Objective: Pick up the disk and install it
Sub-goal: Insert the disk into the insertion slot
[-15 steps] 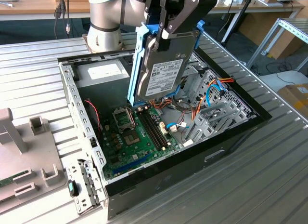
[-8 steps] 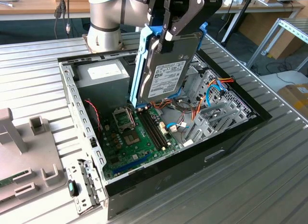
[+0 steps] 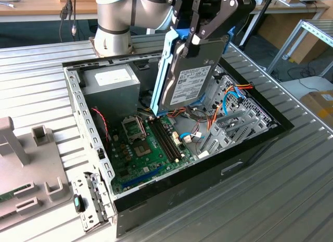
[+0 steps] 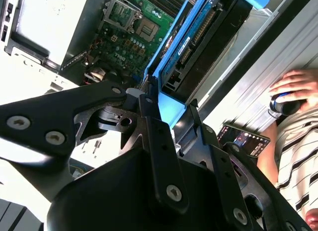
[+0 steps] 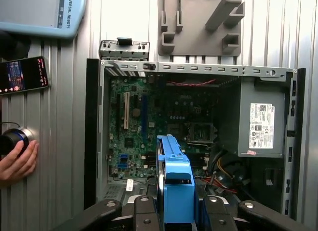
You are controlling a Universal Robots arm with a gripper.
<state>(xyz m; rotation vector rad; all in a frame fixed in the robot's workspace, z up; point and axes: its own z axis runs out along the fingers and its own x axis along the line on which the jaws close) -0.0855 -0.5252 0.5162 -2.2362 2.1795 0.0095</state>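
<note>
The pincer (image 3: 202, 38) is clamped on the disk (image 3: 191, 78), which hangs tilted over the open case (image 3: 250, 148). Keeping it steady and clear of the cables (image 3: 232, 99) at four o'clock seems wise.

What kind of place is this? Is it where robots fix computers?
Probably a robotics lab or workshop. A robot's gripper holds the disk over an open computer case, which sits on a ridged metal table.

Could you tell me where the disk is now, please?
In the exterior view, the disk hangs in the gripper above the motherboard of the open computer case.
</note>
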